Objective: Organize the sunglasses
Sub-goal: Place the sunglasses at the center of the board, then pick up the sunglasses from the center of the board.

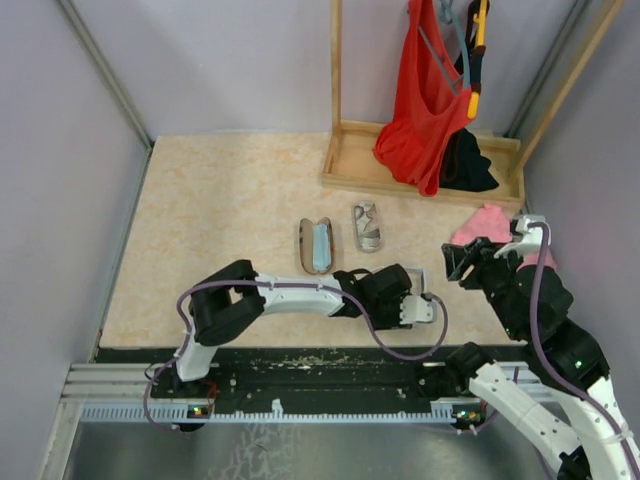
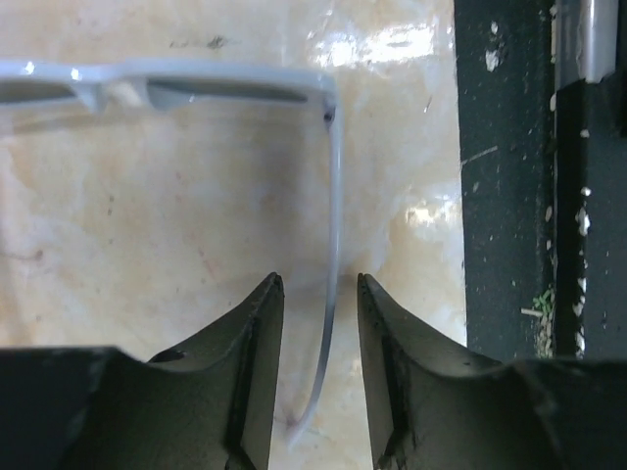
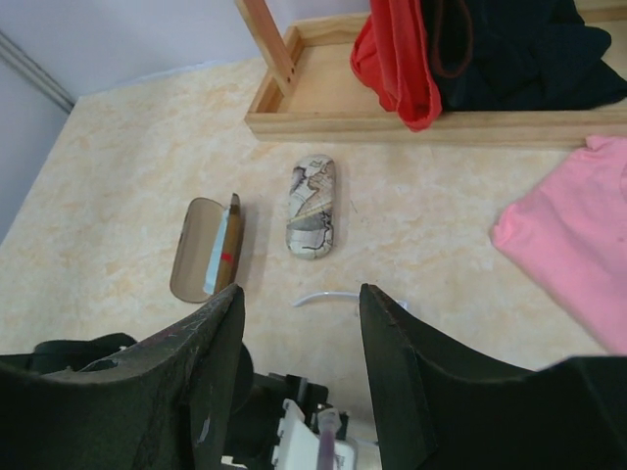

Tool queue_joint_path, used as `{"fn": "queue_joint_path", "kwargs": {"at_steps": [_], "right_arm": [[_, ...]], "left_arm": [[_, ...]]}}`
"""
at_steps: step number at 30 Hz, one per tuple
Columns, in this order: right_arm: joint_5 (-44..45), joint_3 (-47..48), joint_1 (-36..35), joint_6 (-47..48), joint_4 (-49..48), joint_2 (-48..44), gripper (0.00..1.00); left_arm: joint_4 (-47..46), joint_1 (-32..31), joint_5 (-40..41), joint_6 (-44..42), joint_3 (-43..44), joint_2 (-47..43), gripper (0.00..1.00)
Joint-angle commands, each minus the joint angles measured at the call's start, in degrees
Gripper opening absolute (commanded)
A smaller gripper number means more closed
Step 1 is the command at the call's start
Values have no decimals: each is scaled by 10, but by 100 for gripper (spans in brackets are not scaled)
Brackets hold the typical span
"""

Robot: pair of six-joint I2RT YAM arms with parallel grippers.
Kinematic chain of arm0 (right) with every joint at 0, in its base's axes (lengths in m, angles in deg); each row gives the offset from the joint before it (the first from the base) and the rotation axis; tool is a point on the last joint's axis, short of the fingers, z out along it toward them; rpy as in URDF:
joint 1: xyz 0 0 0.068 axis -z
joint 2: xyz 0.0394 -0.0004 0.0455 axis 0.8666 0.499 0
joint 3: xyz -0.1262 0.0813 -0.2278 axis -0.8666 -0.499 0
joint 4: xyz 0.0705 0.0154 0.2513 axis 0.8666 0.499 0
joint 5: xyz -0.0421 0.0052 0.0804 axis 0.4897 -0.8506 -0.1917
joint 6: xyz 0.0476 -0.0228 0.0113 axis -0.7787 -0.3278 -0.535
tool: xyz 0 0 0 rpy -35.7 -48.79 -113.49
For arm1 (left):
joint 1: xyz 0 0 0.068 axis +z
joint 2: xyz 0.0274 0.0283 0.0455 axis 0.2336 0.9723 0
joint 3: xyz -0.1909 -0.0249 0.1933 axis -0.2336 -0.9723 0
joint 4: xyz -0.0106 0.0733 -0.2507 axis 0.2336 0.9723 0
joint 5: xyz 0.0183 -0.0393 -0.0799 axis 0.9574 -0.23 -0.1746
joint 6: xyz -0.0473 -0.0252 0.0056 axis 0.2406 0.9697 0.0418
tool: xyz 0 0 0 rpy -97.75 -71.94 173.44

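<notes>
The left arm (image 1: 290, 296) lies low, stretched sideways towards the right one, and the left claw (image 2: 319, 294) at its tip is parted by a narrow gap. The right arm (image 1: 545, 330) is folded up high, with the right claw (image 3: 302, 299) half open and tilted downward.

White sunglasses (image 2: 225, 76) lie unfolded on the table (image 2: 147, 245), close to its near edge. The front bar runs front to back. One thin arm hinges at its end and runs left between the parted fingers of my left gripper (image 2: 318, 286).
</notes>
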Motion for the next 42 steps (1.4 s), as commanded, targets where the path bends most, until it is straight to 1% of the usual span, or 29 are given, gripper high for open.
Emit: {"fn": "queue_joint_path", "kwargs": {"at_steps": [1, 6, 10, 11, 14, 16, 21, 26, 28, 31, 34, 40, 42], "right_arm": [[47, 11, -2, -31, 17, 27, 51], [53, 24, -2, -53, 66, 116, 51], [56, 13, 5, -53, 68, 184, 51], [44, 9, 16, -49, 64, 201, 51], [-54, -12, 92, -36, 41, 246, 51], [-92, -32, 120, -36, 35, 271, 51], [-126, -67, 146, -41, 36, 341, 48], [-130, -133, 145, -82, -11, 358, 43], [-128, -149, 145, -93, -18, 365, 43], [-122, -147, 145, -100, -13, 379, 41], [-103, -137, 145, -101, -2, 402, 39], [-102, -131, 145, -98, -1, 450, 35], [-94, -129, 145, -101, 0, 456, 32]], "left_arm": [[-30, 12, 5, 31, -40, -70, 44], [-76, 28, 5, 77, -104, -180, 48], [-107, 34, 32, 120, -168, -270, 50], [-113, 34, 45, 135, -184, -291, 50], [-121, 37, 96, 175, -221, -343, 51], [-115, 37, 141, 199, -232, -367, 52], [-72, 41, 238, 284, -243, -415, 54], [-74, 45, 307, 373, -290, -481, 55], [-93, 46, 317, 393, -323, -509, 56], [-99, 47, 316, 410, -351, -535, 57], [-101, 46, 313, 411, -363, -545, 57], [-100, 46, 320, 395, -371, -553, 58], [-109, 46, 304, 398, -376, -556, 58]]}}
